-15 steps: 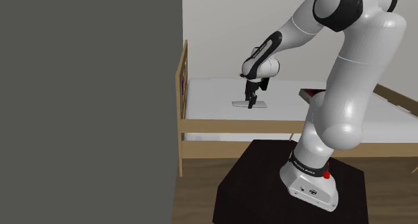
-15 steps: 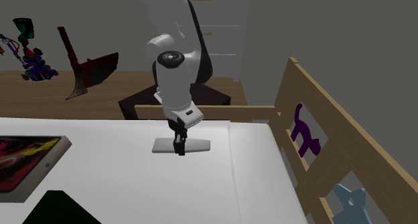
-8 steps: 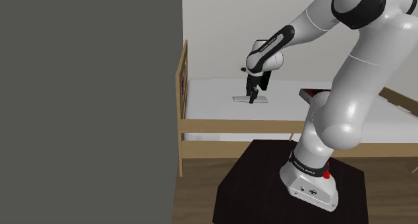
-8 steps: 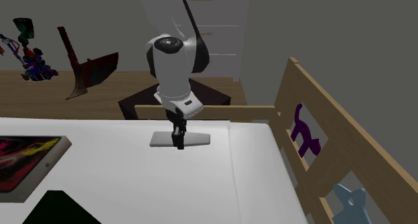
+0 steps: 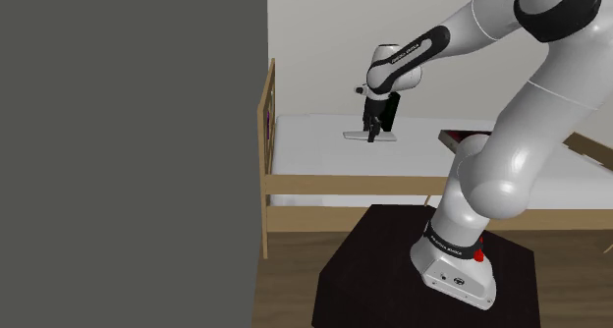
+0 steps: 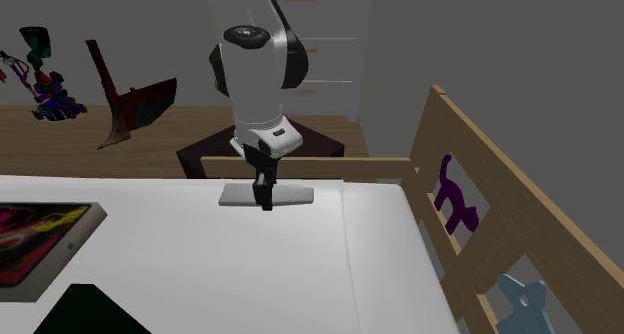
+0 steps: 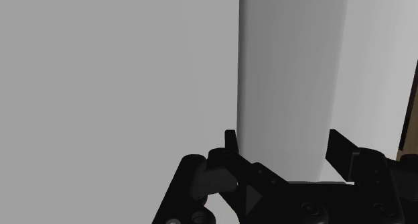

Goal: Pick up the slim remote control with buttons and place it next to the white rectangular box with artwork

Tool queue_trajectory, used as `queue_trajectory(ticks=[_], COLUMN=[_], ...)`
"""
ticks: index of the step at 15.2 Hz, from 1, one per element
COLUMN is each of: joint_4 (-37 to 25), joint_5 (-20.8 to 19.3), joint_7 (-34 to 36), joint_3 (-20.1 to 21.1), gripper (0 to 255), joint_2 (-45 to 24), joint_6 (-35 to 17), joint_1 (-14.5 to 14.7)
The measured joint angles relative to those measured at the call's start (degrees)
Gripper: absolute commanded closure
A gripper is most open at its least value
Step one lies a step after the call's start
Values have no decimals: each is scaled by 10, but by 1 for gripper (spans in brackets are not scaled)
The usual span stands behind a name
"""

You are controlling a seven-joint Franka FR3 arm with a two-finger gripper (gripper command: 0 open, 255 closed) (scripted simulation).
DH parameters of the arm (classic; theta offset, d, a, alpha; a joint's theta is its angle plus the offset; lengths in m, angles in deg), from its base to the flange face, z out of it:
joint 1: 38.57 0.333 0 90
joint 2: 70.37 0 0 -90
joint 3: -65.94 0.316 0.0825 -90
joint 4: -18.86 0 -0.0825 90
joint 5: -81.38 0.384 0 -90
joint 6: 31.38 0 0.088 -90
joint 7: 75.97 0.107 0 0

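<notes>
Clasping a flat grey remote (image 6: 295,194) over a white bed (image 6: 200,272)

The bed, a white mattress in a pale wooden frame, spreads beneath the claw and serves as the work surface. The white arm (image 5: 511,130) rises from its dark stand (image 5: 363,267) and reaches out over the mattress, so the claw meets the remote from above.

The white box (image 6: 40,237), its top covered in bright swirling artwork, lies flat on the mattress well away from the claw, toward the second exterior view's left. Bare sheet on the side of the box facing the claw looks roomy enough for a set-down.

The remote, drawn as a plain pale slab, sits between the claw's fingers, taken across its narrow width at about its middle. That balanced, crosswise hold should stop the slim piece tipping when carried. Whether it hangs clear of the sheet or rests on it cannot be told.

The black claw (image 6: 265,200) is clamped on the remote, one finger (image 7: 231,145) against each long edge.

No buttons, brand or words can be read on the remote or the box. Lettering on the arm is too small to read.
</notes>
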Motion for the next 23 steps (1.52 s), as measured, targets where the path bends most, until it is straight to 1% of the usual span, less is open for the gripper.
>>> queue_trajectory(ticks=[4,6,10,12,14,16,21,22,23], joint_4=[-13,-11,1,0,8,2,-11,-22,-22], joint_5=[-13,-26,-61,-74,-95,-101,-128,-125,-130], joint_7=[11,3,-30,-57,-75,-102,-170,-188,-198], joint_3=[12,8,-12,-32,-41,-62,-108,-126,-133], gripper=[255,255,255,255,255,255,255,255,255], joint_2=[24,38,73,82,103,102,120,113,116], joint_6=[33,42,55,58,66,65,78,77,77], joint_1=[-7,-19,-57,-75,-98,-107,-144,-141,-147])
